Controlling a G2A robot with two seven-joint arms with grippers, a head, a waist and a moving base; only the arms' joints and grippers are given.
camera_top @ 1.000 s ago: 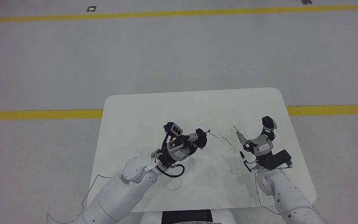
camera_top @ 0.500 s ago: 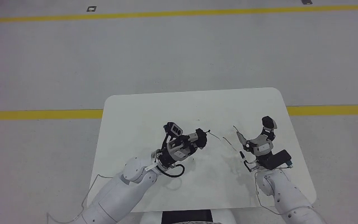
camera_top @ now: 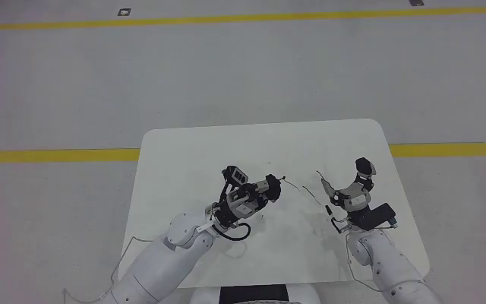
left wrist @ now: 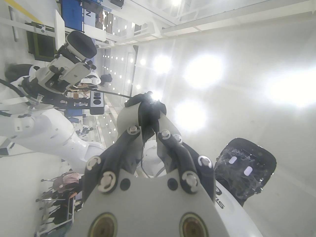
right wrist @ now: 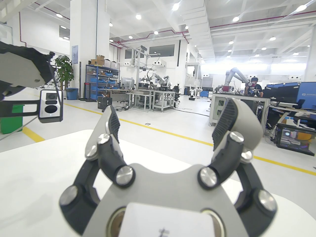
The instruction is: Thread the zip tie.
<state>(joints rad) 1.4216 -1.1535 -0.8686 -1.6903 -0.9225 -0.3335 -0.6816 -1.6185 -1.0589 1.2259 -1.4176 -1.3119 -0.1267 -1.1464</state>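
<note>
My left gripper [camera_top: 271, 187] is held above the middle of the white table [camera_top: 197, 156], shut on a thin black zip tie [left wrist: 112, 93]. In the left wrist view the strap sticks out sideways from between the closed fingertips [left wrist: 134, 104], toward the other arm. My right gripper [camera_top: 345, 187] stands open to the right of it, a short gap away, with nothing between its ribbed pads [right wrist: 223, 117]. The right wrist view has my left gripper [right wrist: 48, 61] at its edge, with the zip tie [right wrist: 51, 54] poking out of it.
Thin dark lines [camera_top: 309, 191] lie on the table between the two grippers; I cannot tell what they are. The table's right edge [camera_top: 402, 190] runs close to the right arm. Grey floor with yellow lines [camera_top: 68, 155] surrounds the table.
</note>
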